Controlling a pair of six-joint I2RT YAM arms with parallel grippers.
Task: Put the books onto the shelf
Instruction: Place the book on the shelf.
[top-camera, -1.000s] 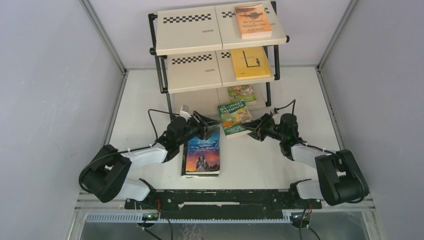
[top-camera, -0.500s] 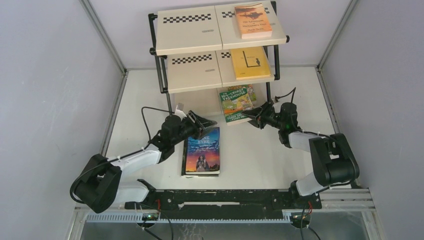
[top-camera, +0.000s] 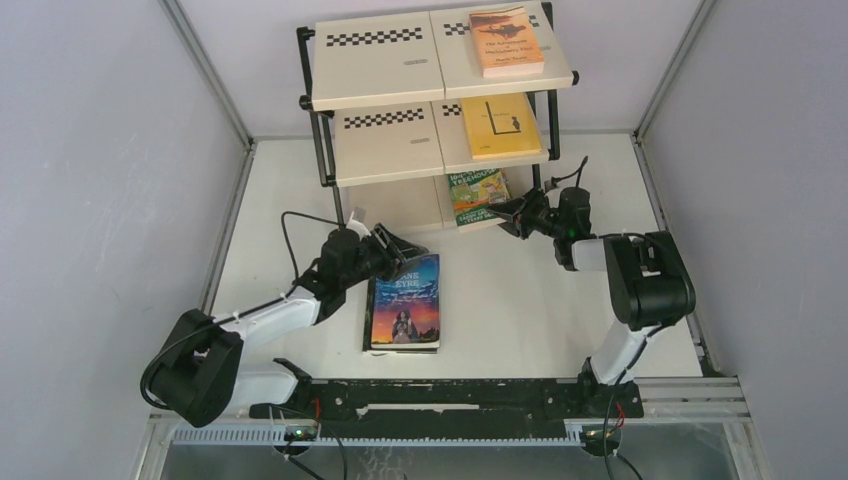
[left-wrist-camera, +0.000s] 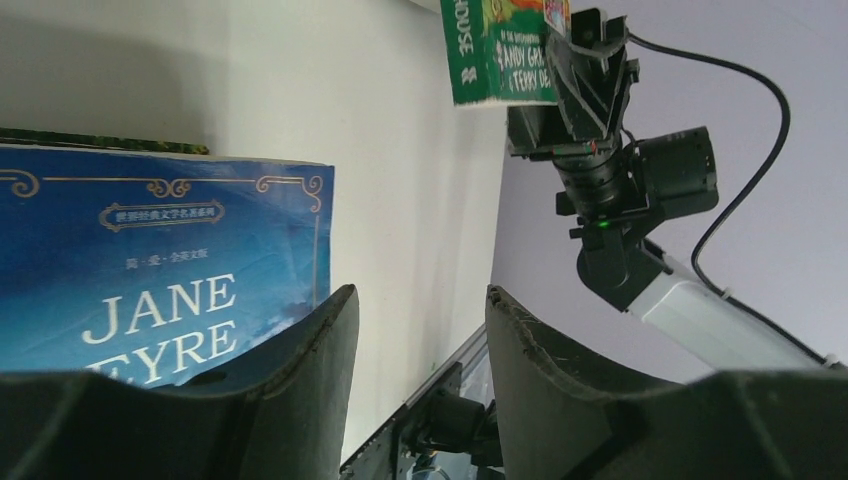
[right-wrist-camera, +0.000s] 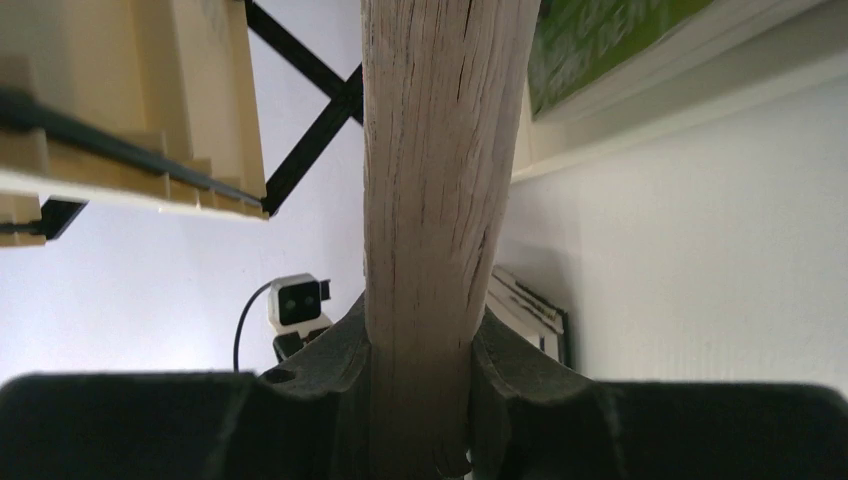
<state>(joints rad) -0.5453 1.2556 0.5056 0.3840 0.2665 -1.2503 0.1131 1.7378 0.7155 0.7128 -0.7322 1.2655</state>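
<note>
The shelf (top-camera: 380, 60) carries an orange book (top-camera: 506, 41) on its top tier and a yellow book (top-camera: 499, 126) on the middle tier, both at the right. The right gripper (top-camera: 508, 213) clamps a green cartoon-covered book (top-camera: 474, 193). Only the right wrist view shows its page edge pinched between the fingers. A second ago this book hung in front of the shelf; now it sits half under the middle tier. The left gripper (top-camera: 416, 250) stands open over the far edge of the blue Jane Eyre (top-camera: 407, 305), flat on the table (top-camera: 520, 320)
</note>
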